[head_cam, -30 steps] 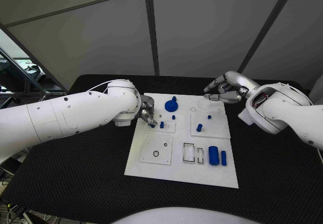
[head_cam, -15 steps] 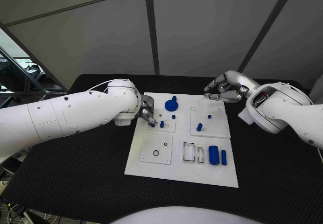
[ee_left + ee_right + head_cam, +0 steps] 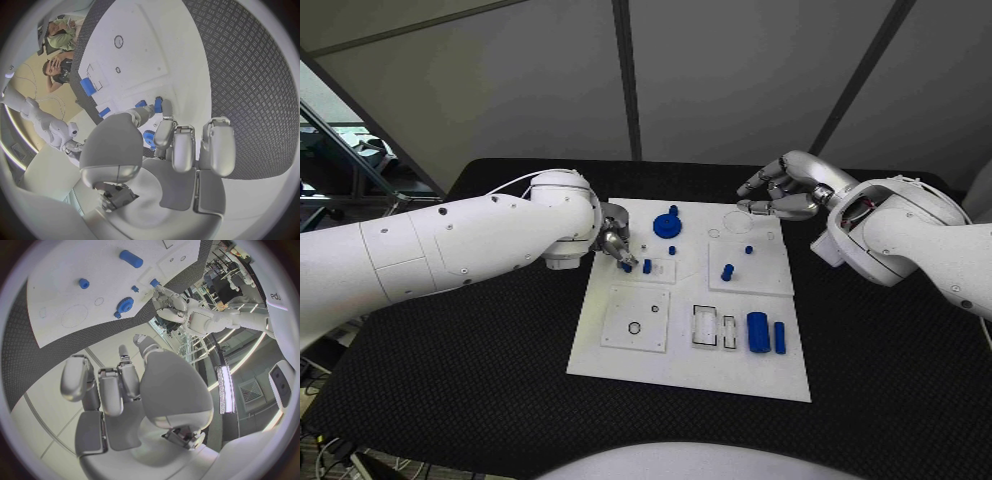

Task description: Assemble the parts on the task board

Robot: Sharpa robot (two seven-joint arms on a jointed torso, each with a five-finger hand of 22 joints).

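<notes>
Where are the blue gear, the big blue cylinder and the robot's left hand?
blue gear (image 3: 666, 227): head view, middle of its disc.
big blue cylinder (image 3: 757, 333): head view, middle of its side.
left hand (image 3: 616, 247): head view, its curled fingers.

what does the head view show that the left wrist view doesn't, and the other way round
The head view adds the right hand, holding nothing near the far right corner of the board. The left wrist view adds the close look: the left hand pinches a small blue piece between thumb and finger. Both show the board, the left hand, the black ring and the thick blue bar.
</notes>
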